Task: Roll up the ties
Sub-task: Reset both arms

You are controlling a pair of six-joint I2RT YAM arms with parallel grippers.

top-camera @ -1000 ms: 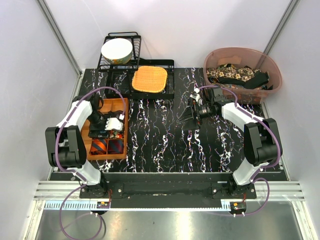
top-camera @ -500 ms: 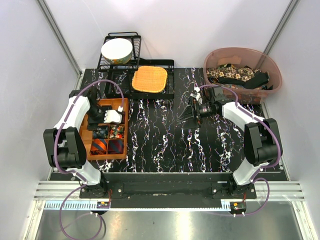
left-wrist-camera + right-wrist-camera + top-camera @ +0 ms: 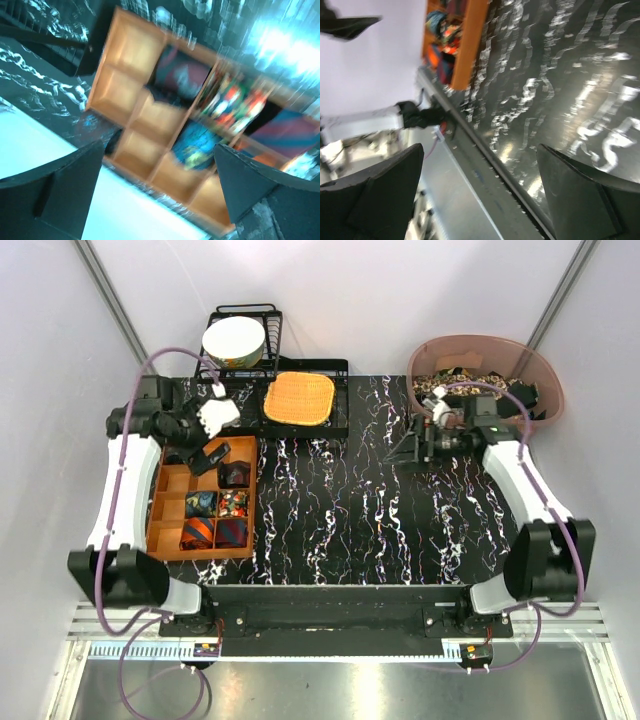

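Black marbled desk (image 3: 330, 510): rolled ties (image 3: 215, 532) sit in a tray (image 3: 170, 485) at its left edge, with the left hand (image 3: 218, 416) wide and empty beyond it. By the far-right bin (image 3: 545, 412) of loose ties (image 3: 470, 388), the right hand (image 3: 412, 448), also wide and empty, probably must reach in next.

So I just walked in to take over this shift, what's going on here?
Two arms are on a tie-rolling job. Several rolled ties sit in the wooden tray's compartments on the left; unrolled ties lie heaped in the pink bin at far right. The left gripper is open and empty above the tray; the right gripper, also open and empty, hangs over the table near the bin.
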